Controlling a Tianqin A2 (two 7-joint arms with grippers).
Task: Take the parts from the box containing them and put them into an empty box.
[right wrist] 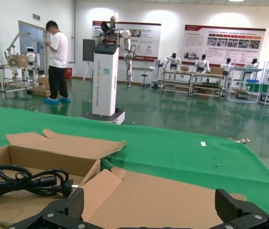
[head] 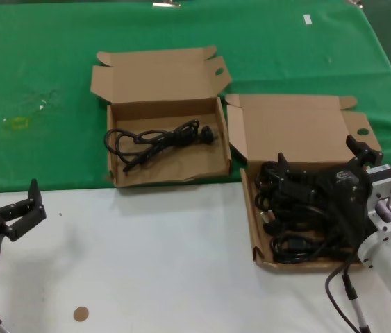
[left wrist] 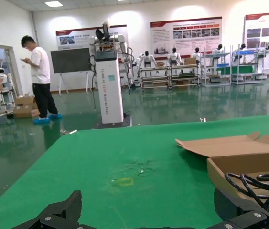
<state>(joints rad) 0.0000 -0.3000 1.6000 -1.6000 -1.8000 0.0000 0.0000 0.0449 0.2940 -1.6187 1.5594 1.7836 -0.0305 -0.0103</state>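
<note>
The right-hand box holds a heap of several black power cords. Its lid stands open behind it and also shows in the right wrist view. My right gripper hovers over the heap, open and empty; its jaws show wide apart in its wrist view. The left-hand box has a brown front edge and holds one coiled black cord, which also shows in the right wrist view and the left wrist view. My left gripper is open and empty at the near left.
The left-hand box lies on green cloth over the far half of the table; the near half, where most of the right-hand box sits, is white. A yellowish mark is on the cloth at far left. A brown disc lies near the front. My grey cable hangs by the right arm.
</note>
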